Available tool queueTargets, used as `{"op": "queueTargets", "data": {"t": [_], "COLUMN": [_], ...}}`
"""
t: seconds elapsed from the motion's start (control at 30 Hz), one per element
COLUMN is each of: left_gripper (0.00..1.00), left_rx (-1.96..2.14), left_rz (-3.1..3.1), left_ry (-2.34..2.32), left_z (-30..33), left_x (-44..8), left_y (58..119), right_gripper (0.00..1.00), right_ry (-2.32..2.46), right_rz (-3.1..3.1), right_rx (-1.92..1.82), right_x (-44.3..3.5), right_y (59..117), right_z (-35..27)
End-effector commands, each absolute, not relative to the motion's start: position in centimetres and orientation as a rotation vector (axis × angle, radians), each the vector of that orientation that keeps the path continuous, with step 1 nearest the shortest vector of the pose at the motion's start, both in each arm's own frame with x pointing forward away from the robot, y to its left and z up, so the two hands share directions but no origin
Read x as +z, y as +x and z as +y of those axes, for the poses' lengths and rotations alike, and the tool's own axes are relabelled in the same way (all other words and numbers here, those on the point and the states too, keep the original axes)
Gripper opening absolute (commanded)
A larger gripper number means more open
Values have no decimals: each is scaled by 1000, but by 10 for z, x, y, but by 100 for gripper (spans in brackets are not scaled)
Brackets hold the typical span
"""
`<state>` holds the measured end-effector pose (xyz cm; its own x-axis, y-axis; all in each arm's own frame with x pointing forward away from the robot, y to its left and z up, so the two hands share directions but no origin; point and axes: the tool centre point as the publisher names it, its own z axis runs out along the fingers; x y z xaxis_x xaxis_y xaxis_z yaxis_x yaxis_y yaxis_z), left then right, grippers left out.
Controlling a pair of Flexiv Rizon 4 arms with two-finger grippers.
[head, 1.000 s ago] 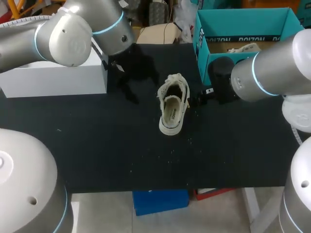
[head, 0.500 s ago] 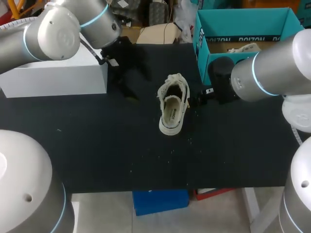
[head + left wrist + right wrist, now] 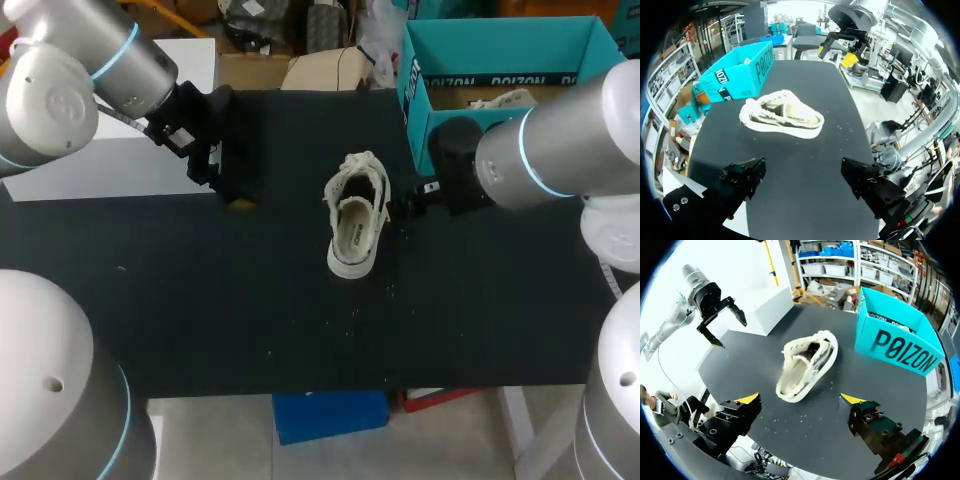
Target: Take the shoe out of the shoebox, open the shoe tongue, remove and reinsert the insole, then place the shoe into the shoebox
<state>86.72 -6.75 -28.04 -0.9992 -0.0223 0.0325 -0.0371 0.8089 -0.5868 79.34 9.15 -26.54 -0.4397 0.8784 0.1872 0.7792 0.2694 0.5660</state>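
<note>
A cream low-top shoe point(image 3: 355, 215) lies on the black table point(image 3: 200, 300) with its opening up and its laces loose. The teal shoebox point(image 3: 470, 80) stands open at the far right, with a second pale shoe point(image 3: 500, 98) inside. My left gripper point(image 3: 232, 190) hangs open to the shoe's left, well clear of it; its own view has the shoe point(image 3: 782, 117) ahead of the open gripper point(image 3: 807, 182). My right gripper point(image 3: 408, 200) stands open just right of the shoe. From that wrist the shoe point(image 3: 805, 365) lies ahead of the empty gripper point(image 3: 800, 400).
A white box point(image 3: 110, 165) sits at the table's far left, close behind my left arm. The shoebox point(image 3: 900, 347) stands beside the shoe on my right arm's side. Small white crumbs point(image 3: 350, 310) dot the cloth in front of the shoe.
My left arm has drawn back to the left, away from the shoe, toward the white box. The shoe and my right arm have stayed where they were.
</note>
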Motion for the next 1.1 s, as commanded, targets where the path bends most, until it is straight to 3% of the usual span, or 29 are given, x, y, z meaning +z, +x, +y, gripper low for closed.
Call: {"op": "queueTargets", "data": {"t": [0.03, 0.43, 1.1], "left_gripper": [100, 100, 100], "left_rx": [1026, 1026, 1026], "left_rz": [-3032, -3032, -3032], "left_ry": [86, 86, 86], "left_z": [-63, -63, -63], "left_x": [-284, -284, -284], "left_y": [857, 857, 857], "right_gripper": [100, 100, 100], "right_ry": [1562, 1675, 1675], "right_rz": [2367, 2474, 2474], "right_rx": [902, 17, 17], "right_x": [-266, -282, -282], "right_y": [794, 854, 854], "right_z": [93, 133, 133]}}
